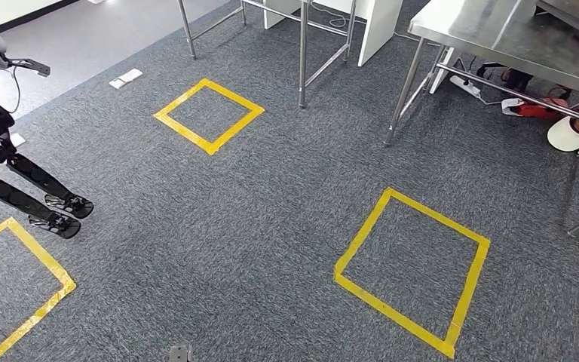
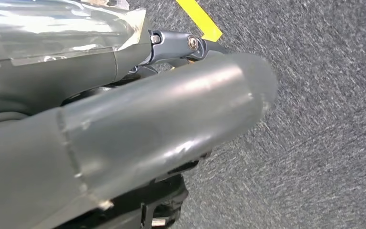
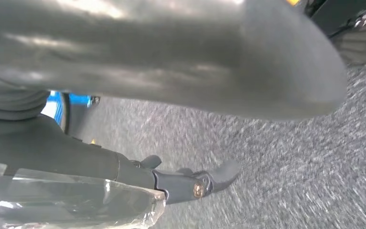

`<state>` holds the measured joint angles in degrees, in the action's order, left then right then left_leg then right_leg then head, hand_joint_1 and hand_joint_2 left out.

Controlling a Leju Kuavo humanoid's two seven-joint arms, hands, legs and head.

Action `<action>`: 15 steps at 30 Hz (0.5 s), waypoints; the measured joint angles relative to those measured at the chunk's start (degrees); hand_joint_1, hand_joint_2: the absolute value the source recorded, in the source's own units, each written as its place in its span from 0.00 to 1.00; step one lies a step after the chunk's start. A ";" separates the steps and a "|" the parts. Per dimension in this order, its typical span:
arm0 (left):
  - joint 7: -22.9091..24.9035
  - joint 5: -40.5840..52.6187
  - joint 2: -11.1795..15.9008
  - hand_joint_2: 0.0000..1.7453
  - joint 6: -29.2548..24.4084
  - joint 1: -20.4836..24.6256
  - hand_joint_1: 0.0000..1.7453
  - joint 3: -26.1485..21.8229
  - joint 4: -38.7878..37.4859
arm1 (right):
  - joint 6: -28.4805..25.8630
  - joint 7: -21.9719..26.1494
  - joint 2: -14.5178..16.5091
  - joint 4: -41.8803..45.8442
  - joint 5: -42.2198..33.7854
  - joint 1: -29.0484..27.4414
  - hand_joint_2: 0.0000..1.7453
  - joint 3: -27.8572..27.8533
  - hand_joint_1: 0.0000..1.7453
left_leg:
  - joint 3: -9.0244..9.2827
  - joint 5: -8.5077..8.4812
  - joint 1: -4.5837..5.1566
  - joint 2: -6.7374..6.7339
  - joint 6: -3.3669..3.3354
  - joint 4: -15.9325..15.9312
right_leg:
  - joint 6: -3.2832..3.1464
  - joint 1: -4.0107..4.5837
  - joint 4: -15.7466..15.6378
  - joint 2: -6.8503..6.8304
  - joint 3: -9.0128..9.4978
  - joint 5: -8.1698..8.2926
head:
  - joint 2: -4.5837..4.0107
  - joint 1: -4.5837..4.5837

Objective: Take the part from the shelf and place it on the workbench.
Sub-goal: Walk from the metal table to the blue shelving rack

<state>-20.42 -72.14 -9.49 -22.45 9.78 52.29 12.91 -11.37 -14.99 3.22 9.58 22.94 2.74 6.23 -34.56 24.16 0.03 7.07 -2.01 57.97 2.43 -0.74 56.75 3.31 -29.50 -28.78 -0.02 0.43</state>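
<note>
While both robot hands hang, grey carpet [image 1: 271,226] bears yellow squares [image 1: 415,268].

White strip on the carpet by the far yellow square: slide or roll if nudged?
The white strip looks flat and boxy, so it probably won't roll or tip. The carpet is coarse, so it would likely drag rather than slide. Weight I can't judge.

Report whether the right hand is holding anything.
Empty, as far as shown: the right hand hangs over the grey carpet, thumb and fingers apart, nothing between them.
</note>
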 joint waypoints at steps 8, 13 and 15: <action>0.91 -0.28 0.03 0.00 -0.72 0.30 0.00 -0.05 -0.08 | -0.17 -0.89 0.42 0.02 -0.41 -0.26 0.00 -0.01 0.00 | -7.11 8.28 -0.26 -6.44 1.86 15.99 | -2.59 -0.32 -0.37 -6.00 0.35 0.76 | 0.00 0.60; 1.80 -0.40 -0.02 0.00 -0.91 0.13 0.00 -0.07 -0.08 | -0.20 -1.09 0.66 0.02 -0.74 -0.03 0.00 -0.01 0.00 | 1.27 2.66 -0.38 -10.89 1.51 2.00 | -2.05 0.31 -0.24 -8.82 0.56 0.39 | 0.00 0.55; 2.08 -0.38 -0.06 0.00 -1.10 0.07 0.00 -0.07 -0.08 | -0.24 -1.30 0.69 0.02 -1.05 -0.03 0.00 -0.02 0.00 | 1.63 2.56 0.02 -11.08 0.86 0.57 | -1.51 0.75 -0.29 -9.83 0.55 0.31 | 0.00 0.27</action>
<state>-18.34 -72.52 -9.55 -23.55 9.85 52.22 12.83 -11.61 -16.28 3.91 9.60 21.89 2.71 6.21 -32.93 26.72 0.05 -4.00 -1.16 58.54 0.92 0.02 56.46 -6.52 -28.95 -28.48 -0.02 0.69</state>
